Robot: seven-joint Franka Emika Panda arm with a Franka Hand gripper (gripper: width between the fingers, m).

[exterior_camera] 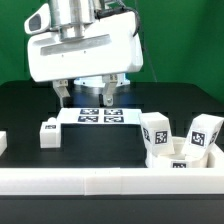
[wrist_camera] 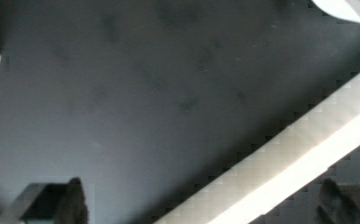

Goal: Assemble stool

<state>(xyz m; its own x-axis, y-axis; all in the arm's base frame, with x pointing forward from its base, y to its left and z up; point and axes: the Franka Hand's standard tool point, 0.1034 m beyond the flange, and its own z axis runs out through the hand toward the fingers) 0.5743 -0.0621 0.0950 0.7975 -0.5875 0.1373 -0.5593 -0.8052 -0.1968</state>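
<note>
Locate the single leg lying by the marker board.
The leg lies toward the exterior view's left, just off that end of the marker board and behind the border rail.

My exterior camera sits low just outside the worktop [exterior_camera: 30, 110] edge lined by the white rail [exterior_camera: 110, 182]. It looks level across at the arm [exterior_camera: 85, 45], fairly near. My wrist camera peers past the fingers [wrist_camera: 52, 200] onto the worktop, very close. Both share that black surface.

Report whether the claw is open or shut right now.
Open. The claw has its two fingers standing well apart in both views, and nothing is gripped between them.
</note>
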